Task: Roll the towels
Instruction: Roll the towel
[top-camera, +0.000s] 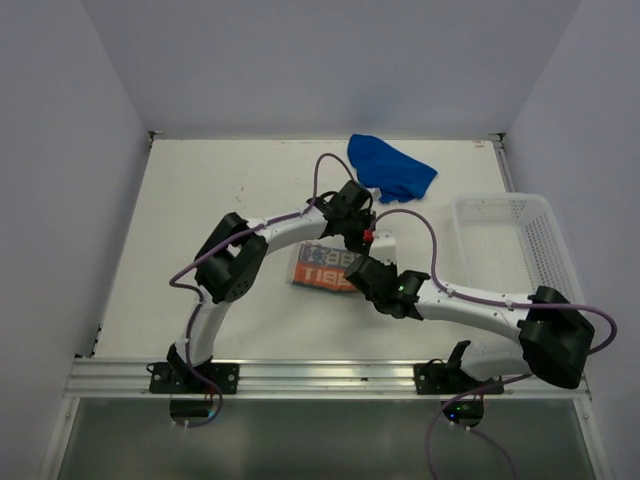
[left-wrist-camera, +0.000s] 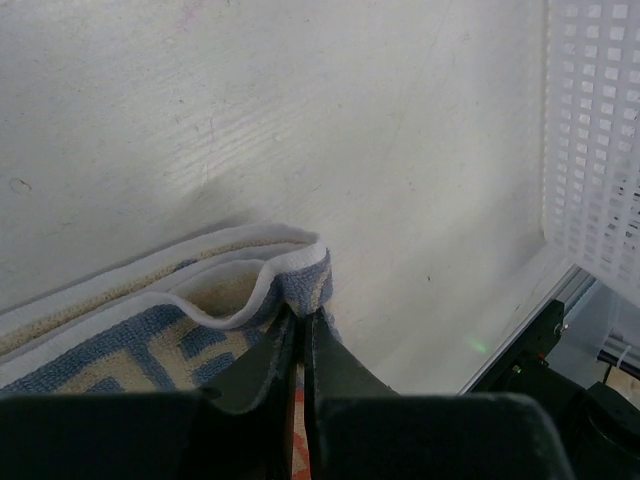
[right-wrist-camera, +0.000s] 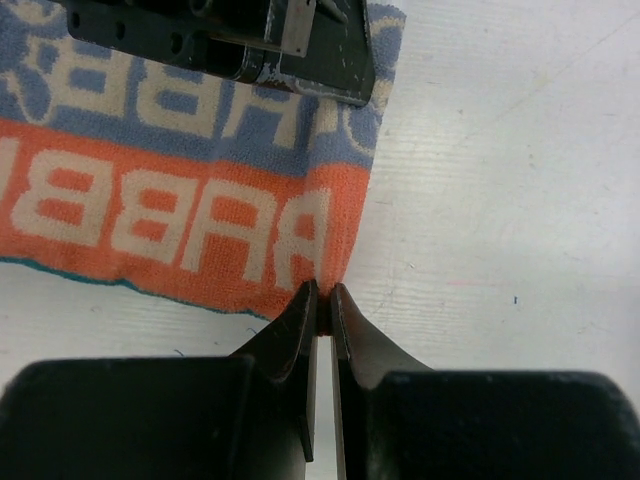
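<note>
Top view, towels: the patterned towel (top-camera: 320, 268) lies mid-tabletop (top-camera: 200, 200) between the arms. The blue towel (top-camera: 392, 168) sits crumpled at the far edge, well apart and not yet rolled.
Top view, risk: the left end effector (top-camera: 358, 232) and right end effector (top-camera: 368, 268) crowd the same right-hand edge. Rolling out of step could knock them together.
Left wrist, grip: the left end effector (left-wrist-camera: 302, 318) is clamped on a grey-blue corner, raised into a small fold.
Left wrist, risk: the bite looks shallow, so the corner may slip free. The basket (left-wrist-camera: 595, 150) stands near, and a wide swing could hit it.
Right wrist, grip: the right end effector (right-wrist-camera: 322, 295) is closed to a thin slit on the orange corner. I cannot tell how much cloth is inside.
Right wrist, risk: if only the hem is caught, this side may let go and the roll would come out skewed.
</note>
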